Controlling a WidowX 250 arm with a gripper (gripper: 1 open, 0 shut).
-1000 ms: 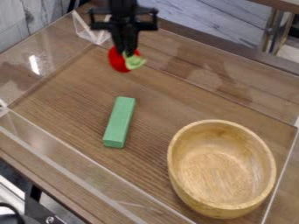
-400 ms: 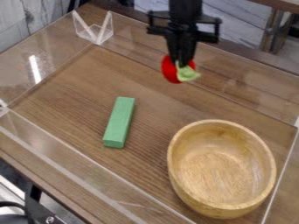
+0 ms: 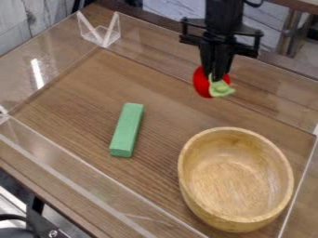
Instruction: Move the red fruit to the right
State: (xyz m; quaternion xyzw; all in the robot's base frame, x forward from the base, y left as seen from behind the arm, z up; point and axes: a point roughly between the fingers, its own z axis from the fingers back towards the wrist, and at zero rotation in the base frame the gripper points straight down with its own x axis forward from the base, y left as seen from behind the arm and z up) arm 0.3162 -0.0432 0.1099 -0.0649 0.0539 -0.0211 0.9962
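Observation:
The red fruit (image 3: 209,82), small and bright red with a light green stem at its lower right, hangs just above the wooden table top at the upper right. My black gripper (image 3: 217,74) comes straight down onto it and is shut on it, fingers covering part of its upper side. It sits above and behind the wooden bowl.
A round wooden bowl (image 3: 236,177) stands at the front right. A flat green rectangular block (image 3: 126,128) lies left of centre. Clear plastic walls (image 3: 37,74) ring the wooden table, with a clear bracket (image 3: 97,30) at the back left.
The gripper has carried the red fruit to the right across the back of the table, from above the green block to above the bowl. The block and bowl have not moved.

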